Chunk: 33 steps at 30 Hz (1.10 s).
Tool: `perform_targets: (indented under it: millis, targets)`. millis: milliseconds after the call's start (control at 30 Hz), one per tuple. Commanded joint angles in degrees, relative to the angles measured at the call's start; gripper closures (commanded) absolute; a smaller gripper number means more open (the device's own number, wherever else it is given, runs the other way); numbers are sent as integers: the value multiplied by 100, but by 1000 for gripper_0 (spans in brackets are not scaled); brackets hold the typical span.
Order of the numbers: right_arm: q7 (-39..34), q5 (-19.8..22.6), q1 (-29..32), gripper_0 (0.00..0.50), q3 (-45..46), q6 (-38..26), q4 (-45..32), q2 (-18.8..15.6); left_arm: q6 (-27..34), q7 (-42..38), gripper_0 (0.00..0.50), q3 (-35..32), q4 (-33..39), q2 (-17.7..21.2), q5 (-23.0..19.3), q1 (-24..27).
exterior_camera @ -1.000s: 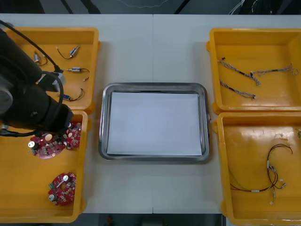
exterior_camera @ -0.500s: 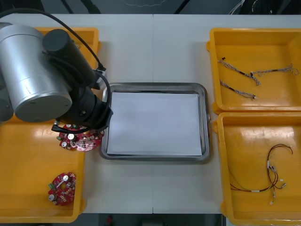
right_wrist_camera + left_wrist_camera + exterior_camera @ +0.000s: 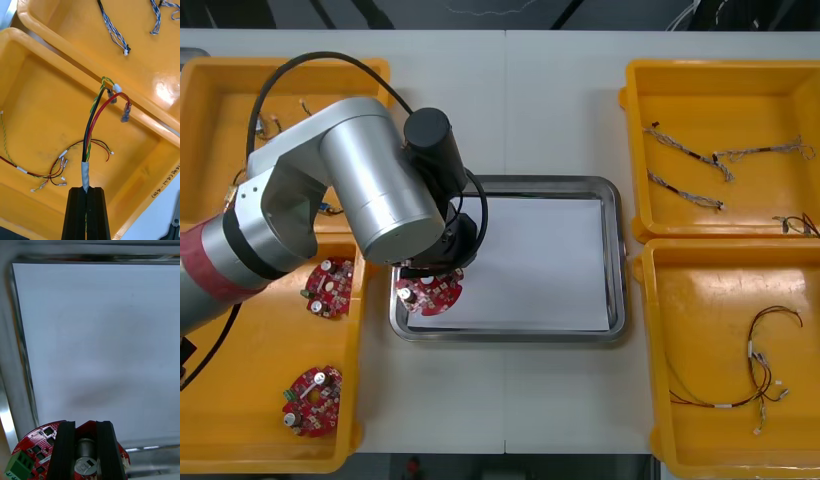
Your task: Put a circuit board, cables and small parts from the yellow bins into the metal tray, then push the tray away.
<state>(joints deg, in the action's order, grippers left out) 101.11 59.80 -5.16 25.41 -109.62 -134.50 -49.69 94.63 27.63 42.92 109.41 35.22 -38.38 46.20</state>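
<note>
My left gripper hangs over the near left corner of the metal tray, shut on a round red circuit board. In the left wrist view its fingers clamp a metal cylinder on that board, above the tray's white inside. In the right wrist view my right gripper is shut on a black, red and yellow cable, held over the wall between the two right bins. The end of that cable shows at the right edge of the front view.
Two more boards lie in the near left bin. Small metal parts lie in the far left bin. Blue and white cables lie in the far right bin, and a red and yellow cable in the near right bin.
My left arm has swung right from the near left bin to the tray, carrying the board. A cable end has come into sight at the right edge of the front view.
</note>
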Motion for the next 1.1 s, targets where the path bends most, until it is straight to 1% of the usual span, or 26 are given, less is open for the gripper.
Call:
perform_targets:
  millis: [33, 233, 367, 533, 567, 600, 633, 667, 700, 967, 1033, 1100]
  targets:
    - [-294, 58, -257, 500, -326, -38, -393, -507, -463, 41, 500, 296, -377, -174, 234, 223]
    - [-391, 128, -336, 500, -625, -38, -727, -586, -946, -64, 500, 375, -851, -341, 340, 223]
    - [-443, 189, -477, 500, -845, -38, -859, -595, -1008, -135, 500, 498, -895, -394, 524, 223]
    - [-522, 233, -626, 500, -1082, -38, -903, -586, -999, -214, 496, 507, -886, -420, 463, 223]
    - [-540, 251, -626, 500, -1073, -38, -903, -595, -990, -231, 452, 507, -886, -420, 463, 223]
    - [-540, 260, -626, 500, -1082, -38, -903, -586, -990, -240, 357, 507, -886, -429, 463, 223]
    - [-540, 295, -626, 500, -1082, -38, -894, -586, -990, -267, 178, 507, -878, -429, 463, 223]
    - [-549, 304, -626, 500, -1082, -38, -903, -586, -990, -275, 109, 507, -878, -429, 463, 223]
    - [-558, 321, -626, 500, -1073, -38, -903, -586, -990, -302, 0, 507, -878, -429, 472, 223]
    - [-575, 374, -626, 500, -1073, -38, -894, -586, -964, -425, 0, 454, -728, -437, 524, 223]
    - [-575, 374, -626, 500, -1082, -38, -903, -586, -858, -434, 0, 384, -658, -429, 524, 232]
    - [-575, 365, -626, 500, -1082, -38, -894, -595, -595, -407, 0, 217, -517, -411, 515, 232]
